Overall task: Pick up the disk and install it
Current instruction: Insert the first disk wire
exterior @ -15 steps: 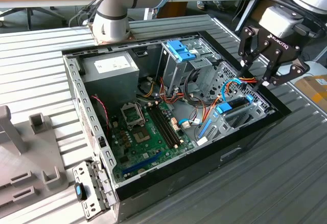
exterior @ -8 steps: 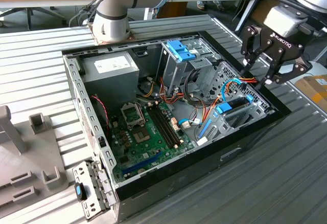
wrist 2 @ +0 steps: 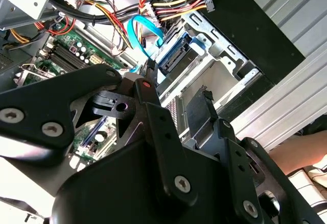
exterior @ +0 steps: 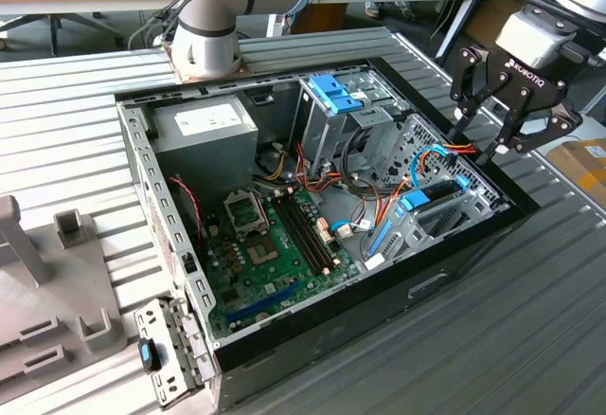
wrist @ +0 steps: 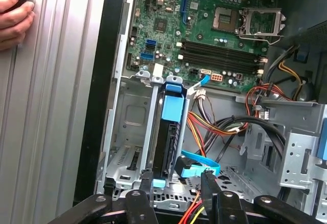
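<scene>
Black disk with blue tabs sits in the drive bay, just below the part-open, empty claw.

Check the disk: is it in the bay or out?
In. The disk sits on edge inside the metal bay; the open hand holds nothing.

A ribbed grey metal table carries everything, its grooves running from the exterior view's left to its right. An open computer case lies on its side in the middle, with the arm's round base standing on the table at its far edge. A grey moulded fixture sits at the near left, and a small perforated metal bracket sits just beside the case's near corner. In the first wrist view a person's hand rests on the ribbed top, apart from the case's black wall.
</scene>
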Robot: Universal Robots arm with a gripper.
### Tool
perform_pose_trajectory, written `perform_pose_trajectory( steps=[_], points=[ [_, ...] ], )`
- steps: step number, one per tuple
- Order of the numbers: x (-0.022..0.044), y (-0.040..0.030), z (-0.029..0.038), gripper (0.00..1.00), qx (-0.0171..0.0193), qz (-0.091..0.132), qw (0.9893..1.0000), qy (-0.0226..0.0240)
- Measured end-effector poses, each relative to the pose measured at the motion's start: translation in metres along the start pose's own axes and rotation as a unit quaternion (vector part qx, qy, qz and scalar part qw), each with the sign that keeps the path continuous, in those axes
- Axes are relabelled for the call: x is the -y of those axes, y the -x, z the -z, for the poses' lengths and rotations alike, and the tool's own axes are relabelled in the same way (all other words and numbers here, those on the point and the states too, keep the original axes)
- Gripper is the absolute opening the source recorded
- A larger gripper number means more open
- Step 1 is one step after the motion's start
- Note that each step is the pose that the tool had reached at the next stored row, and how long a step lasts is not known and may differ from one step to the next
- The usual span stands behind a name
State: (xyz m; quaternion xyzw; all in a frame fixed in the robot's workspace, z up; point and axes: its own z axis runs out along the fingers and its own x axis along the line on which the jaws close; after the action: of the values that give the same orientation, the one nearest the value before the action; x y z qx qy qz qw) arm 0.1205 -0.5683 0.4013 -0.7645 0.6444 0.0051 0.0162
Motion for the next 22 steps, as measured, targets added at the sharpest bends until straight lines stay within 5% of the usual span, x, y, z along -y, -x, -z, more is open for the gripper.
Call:
perform_pose_trajectory(
  steps=[22],
  points=[
    [0.0062,0.0032,-0.0003,0.5,0.0002,0.007,1.0,0.0002]
  ],
)
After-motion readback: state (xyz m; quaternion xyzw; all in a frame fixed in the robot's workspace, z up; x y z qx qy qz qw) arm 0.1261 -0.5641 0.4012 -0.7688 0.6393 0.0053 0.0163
